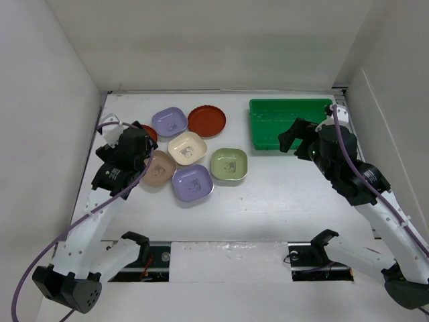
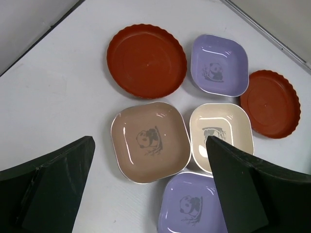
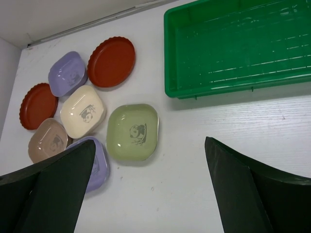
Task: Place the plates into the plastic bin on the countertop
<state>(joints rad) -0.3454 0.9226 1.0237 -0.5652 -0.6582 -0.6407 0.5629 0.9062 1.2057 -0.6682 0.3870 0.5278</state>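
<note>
Black fingers of left gripper (image 2: pixel 149 141) spread wide, nothing between them. It hangs over the tan plate (image 2: pixel 150 148), close to the left edge of the counter (image 1: pixel 268 208). Just beside tan, toward the middle: cream plate (image 2: pixel 221 136). On the near-edge side of those two sits the near lavender plate (image 2: pixel 192 206). It looks to touch both, though a finger covers part of its rim.

Toward the far edge, three more in a row:
- first red plate (image 2: pixel 146 60), by the left edge, partly hidden in the top view
- far lavender plate (image 2: pixel 218 64), next along
- second red plate (image 2: pixel 270 103), nearest the middle

On the right the olive plate (image 3: pixel 132 132) ends the cluster. It lies just beside cream and near lavender, about mid-counter.

Over on the right side, right gripper (image 3: pixel 149 141) is likewise spread wide and empty. It hangs close to the near wall of the bin (image 3: pixel 169 53). Green bin sits flat in the far right corner, long side along the far edge. All seven plates lie right way up on the counter, outside the bin.
</note>
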